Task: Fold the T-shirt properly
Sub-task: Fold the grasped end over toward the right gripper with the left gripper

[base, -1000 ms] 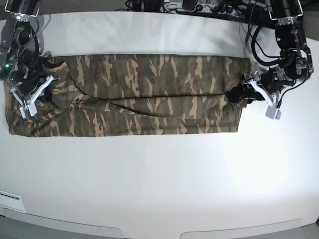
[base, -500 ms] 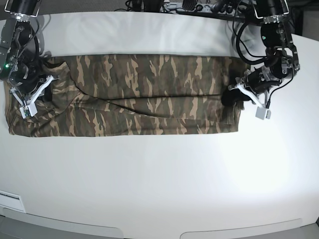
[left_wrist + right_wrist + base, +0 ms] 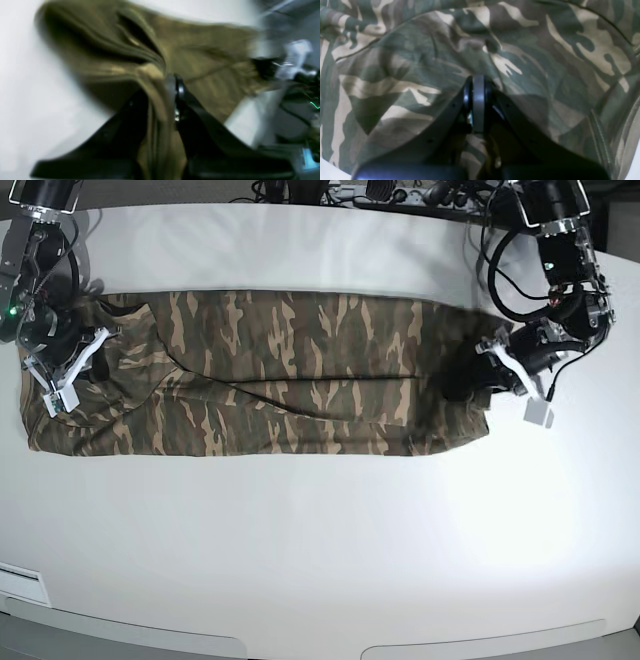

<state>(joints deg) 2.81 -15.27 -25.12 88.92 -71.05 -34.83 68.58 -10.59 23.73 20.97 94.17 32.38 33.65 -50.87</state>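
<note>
The camouflage T-shirt (image 3: pixel 300 370) lies as a long folded band across the white table (image 3: pixel 320 530). Its right end bunches at my left gripper (image 3: pixel 478 385). In the blurred left wrist view, that left gripper (image 3: pixel 172 77) is shut with a ridge of the T-shirt (image 3: pixel 200 50) pinched between its black fingers. At the band's left end, my right gripper (image 3: pixel 88 358) sits on the cloth. The right wrist view shows the right gripper (image 3: pixel 478 80) shut, with a strip of the T-shirt (image 3: pixel 545 50) running between its fingers. The collar is not visible.
Cables and a power strip (image 3: pixel 400 195) run along the table's back edge, behind both arms. A small white tag (image 3: pixel 540 415) hangs below the left arm's wrist. The table's rounded front edge (image 3: pixel 320 635) is at the bottom.
The left gripper went from open to shut on the shirt's right end. The band still looks about as wide as before, its lower edge running roughly straight between the two grippers.
</note>
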